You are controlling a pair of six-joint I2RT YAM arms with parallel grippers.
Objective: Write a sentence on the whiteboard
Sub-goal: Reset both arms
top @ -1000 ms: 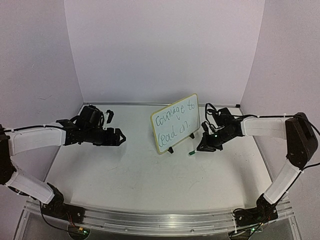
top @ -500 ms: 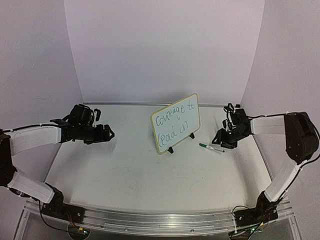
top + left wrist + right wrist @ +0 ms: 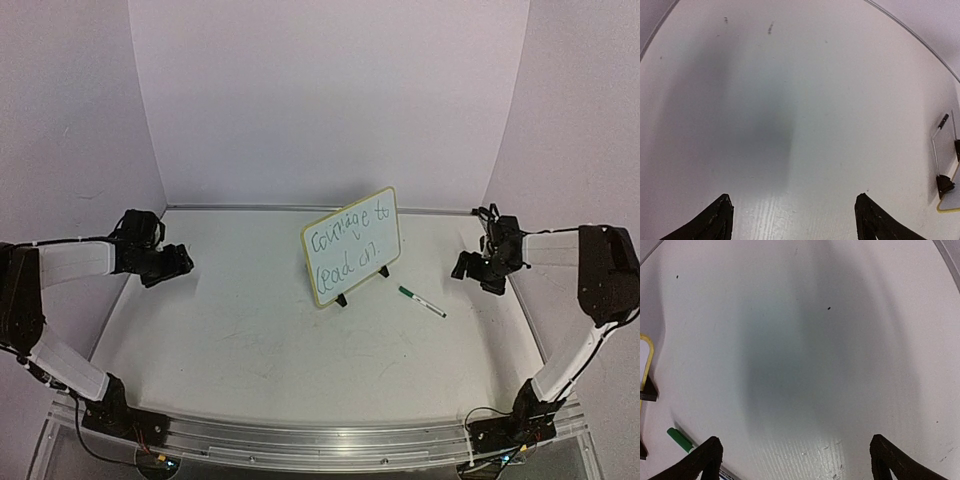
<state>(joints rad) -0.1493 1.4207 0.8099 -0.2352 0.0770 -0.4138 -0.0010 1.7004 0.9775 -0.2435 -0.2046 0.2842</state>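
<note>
The whiteboard (image 3: 352,247) stands tilted on black feet at the table's middle. The sentence (image 3: 350,238) on it is in green, in two slanted lines. A green-capped marker (image 3: 422,301) lies flat on the table to the board's right. My right gripper (image 3: 463,268) is open and empty near the right wall, apart from the marker. In the right wrist view my gripper (image 3: 796,449) frames bare table, with the marker's cap (image 3: 680,439) at lower left and the board's rim (image 3: 647,356) at the left edge. My left gripper (image 3: 184,262) (image 3: 792,206) is open and empty at far left.
White walls enclose the table on three sides. A metal rail (image 3: 310,438) with both arm bases runs along the near edge. The left wrist view shows the whiteboard's edge and a black foot (image 3: 944,185) at far right.
My right gripper opened and let go of the marker, which now lies on the table. Both arms pulled back from the board toward their side walls.
</note>
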